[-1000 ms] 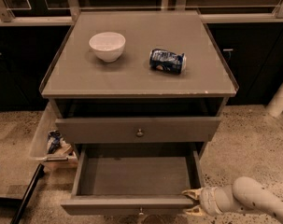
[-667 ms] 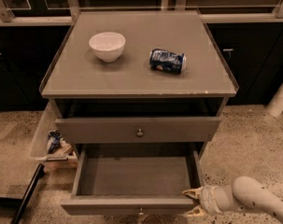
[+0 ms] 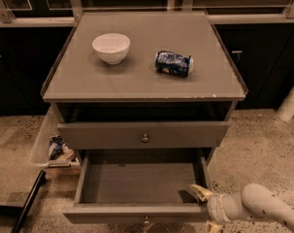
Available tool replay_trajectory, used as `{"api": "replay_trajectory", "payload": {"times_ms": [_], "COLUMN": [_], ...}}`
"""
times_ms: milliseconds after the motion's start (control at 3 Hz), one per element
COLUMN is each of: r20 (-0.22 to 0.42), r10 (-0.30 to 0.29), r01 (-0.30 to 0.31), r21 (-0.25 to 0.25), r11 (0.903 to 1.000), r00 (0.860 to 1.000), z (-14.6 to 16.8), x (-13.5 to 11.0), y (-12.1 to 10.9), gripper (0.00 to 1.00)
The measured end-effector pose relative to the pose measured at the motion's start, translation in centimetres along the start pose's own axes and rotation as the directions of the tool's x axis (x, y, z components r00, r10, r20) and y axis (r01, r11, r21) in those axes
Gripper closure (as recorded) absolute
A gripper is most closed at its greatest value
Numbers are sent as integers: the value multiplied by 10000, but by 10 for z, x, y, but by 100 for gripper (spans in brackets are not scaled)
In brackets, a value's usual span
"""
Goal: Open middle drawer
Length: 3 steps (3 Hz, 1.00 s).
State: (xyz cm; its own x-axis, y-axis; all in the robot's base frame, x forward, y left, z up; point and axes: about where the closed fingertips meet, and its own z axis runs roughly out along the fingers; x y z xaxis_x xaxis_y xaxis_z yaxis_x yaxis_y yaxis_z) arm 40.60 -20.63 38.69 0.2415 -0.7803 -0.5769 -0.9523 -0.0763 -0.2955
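Observation:
The middle drawer (image 3: 137,181) is the wide grey drawer pulled far out of the cabinet, showing a plain grey inside. Its small brass knob (image 3: 145,221) sits at the bottom edge of the view. My gripper (image 3: 206,208) is at the drawer's right front corner, against the front panel, with my pale arm (image 3: 263,208) coming in from the lower right. The slimmer drawer above it (image 3: 185,135), with its own knob (image 3: 145,138), stands out only slightly. Whatever lies below the middle drawer is hidden.
On the cabinet top (image 3: 141,84) stand a white bowl (image 3: 111,47) and a blue can (image 3: 173,63) lying on its side. A clear bin (image 3: 52,147) with wrappers hangs at the cabinet's left. A dark bar (image 3: 27,203) lies on the floor at left, and a white post (image 3: 292,101) stands at right.

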Motion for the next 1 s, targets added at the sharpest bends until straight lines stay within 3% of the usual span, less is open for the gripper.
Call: {"api": "replay_trajectory", "payload": {"times_ms": [333,667,1000], "r20": [-72,-102,-221], "r10": [32,-378,-1129], "r01": [-32,378,1135], "r21": [-45,33,311], "r11": [10000,9993,9930], "r00": [10000,9992,9934], "z": [4,-4,-35], "x": [-2,-20,-50], "y": [-1,-13,-28], "gripper": [0,0,0]}}
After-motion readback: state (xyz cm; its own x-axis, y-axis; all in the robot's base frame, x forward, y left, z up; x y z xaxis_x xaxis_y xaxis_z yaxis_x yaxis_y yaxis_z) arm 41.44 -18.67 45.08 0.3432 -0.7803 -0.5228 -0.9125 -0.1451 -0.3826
